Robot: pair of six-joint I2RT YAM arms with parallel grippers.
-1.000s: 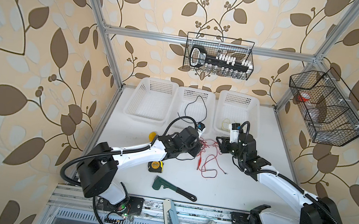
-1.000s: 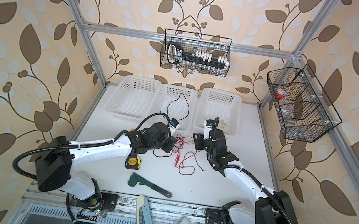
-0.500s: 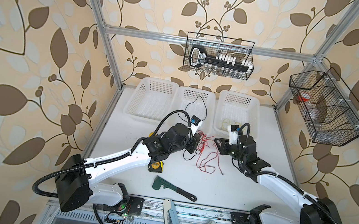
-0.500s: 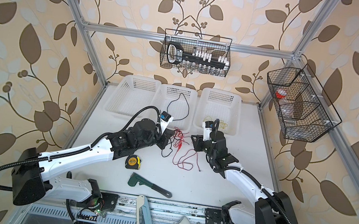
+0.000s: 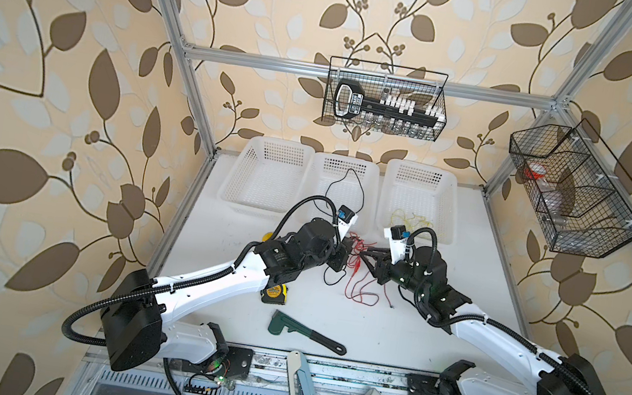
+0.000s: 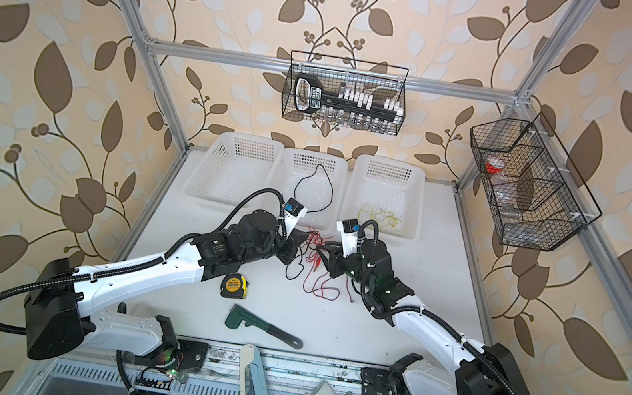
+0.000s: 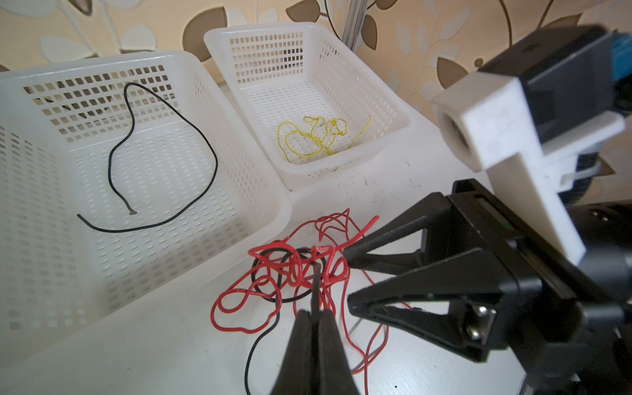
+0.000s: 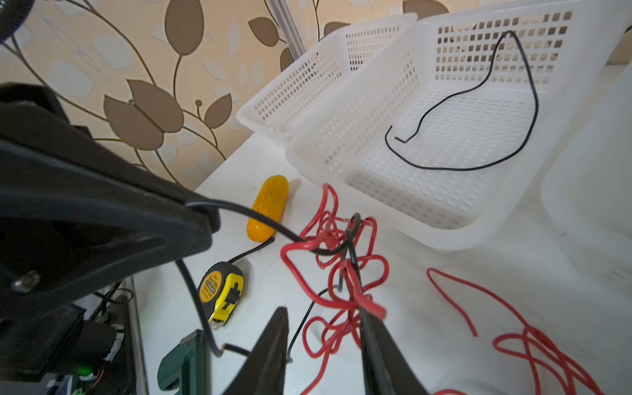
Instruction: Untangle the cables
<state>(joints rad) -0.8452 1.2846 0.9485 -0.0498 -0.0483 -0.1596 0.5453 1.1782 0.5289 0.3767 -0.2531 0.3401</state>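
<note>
So here's where the cables are: the main knot, a red cable (image 7: pixel 301 270) looped up with a black cable (image 7: pixel 315 287), hangs above the white table (image 5: pixel 391 335) just in front of the middle basket (image 7: pixel 102 65), right between the two grippers. The left gripper (image 7: pixel 315 313) is clamped tight on the black cable, and in the left wrist view the strand runs straight up out of its closed fingertips into the knot. From the right wrist view you can see the same pinch, with the rest of that black strand dropping down to the table. The right gripper (image 7: pixel 347 280) has its jaws apart and isn't clamping anything. One fingertip (image 7: pixel 345 260) is touching the edge of the red knot and the other is just beside it. In both top views the loose red loops (image 5: pixel 359 293) trail off the knot toward the front of the table. A separate black cable (image 7: pixel 216 163) lies by itself in the middle basket, and a yellow cable (image 7: pixel 319 140) is bunched up in the right basket (image 7: pixel 260 29). The left basket (image 8: pixel 307 82) has nothing I can make out in it. Other stuff on the table: a yellow tape measure (image 8: pixel 222 290), a yellow corn-cob-looking thing (image 8: pixel 268 208) near the left arm, and a green pipe wrench (image 5: pixel 287 327) closer to the front edge, all apart from the knot.
</note>
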